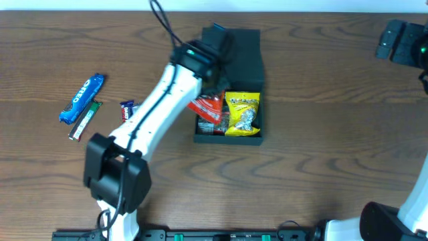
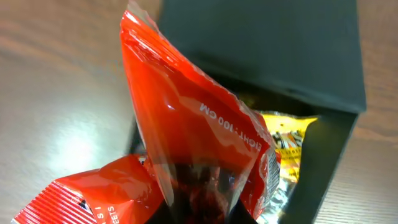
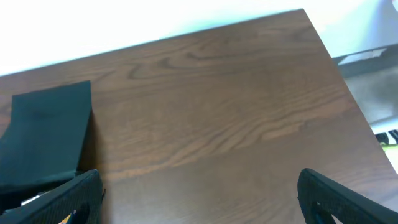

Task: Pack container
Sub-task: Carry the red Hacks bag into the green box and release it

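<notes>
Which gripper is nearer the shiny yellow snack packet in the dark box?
Left: the left gripper, holding a red plastic packet, hangs beside the yellow packet; right gripper, open, is far right.

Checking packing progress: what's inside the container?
A yellow snack packet, with a red packet beside it in the left gripper. The arm covers part of the container; anything beneath the packets is hidden.

Bright, even light; the dark container (image 1: 244, 63) shows little detail, wrist views blur up close.
</notes>
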Action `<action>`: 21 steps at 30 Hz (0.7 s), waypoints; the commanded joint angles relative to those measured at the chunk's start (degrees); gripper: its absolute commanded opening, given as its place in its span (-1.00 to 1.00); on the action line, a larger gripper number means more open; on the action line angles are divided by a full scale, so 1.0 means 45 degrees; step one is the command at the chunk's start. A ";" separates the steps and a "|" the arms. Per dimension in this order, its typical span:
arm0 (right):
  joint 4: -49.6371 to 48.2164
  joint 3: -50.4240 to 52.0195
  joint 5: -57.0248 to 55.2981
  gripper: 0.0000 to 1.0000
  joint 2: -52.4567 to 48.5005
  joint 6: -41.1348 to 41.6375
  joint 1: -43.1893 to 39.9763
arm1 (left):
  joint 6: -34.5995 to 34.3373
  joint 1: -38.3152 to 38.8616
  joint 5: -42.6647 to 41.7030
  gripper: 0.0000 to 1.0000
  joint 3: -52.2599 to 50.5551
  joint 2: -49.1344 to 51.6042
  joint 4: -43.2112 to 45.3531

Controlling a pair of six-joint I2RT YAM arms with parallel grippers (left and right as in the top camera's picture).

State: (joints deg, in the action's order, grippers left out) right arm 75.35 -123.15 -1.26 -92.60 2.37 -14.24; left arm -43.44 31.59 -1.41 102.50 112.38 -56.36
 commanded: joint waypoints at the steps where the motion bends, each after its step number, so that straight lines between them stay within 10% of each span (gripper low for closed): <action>1: 0.0019 0.0049 -0.0039 0.99 0.0185 0.0170 -0.0194 | -0.2021 0.0097 -0.0306 -0.89 0.0107 0.0612 -0.0078; 21: 0.0117 0.0049 0.0053 0.98 0.0185 0.0175 -0.0189 | -0.2152 0.0257 -0.0695 -0.88 0.0102 0.2001 -0.0709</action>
State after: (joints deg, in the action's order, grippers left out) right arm 75.66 -123.15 -1.21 -92.60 2.37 -14.55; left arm -53.36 32.91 -4.78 102.50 120.14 -58.85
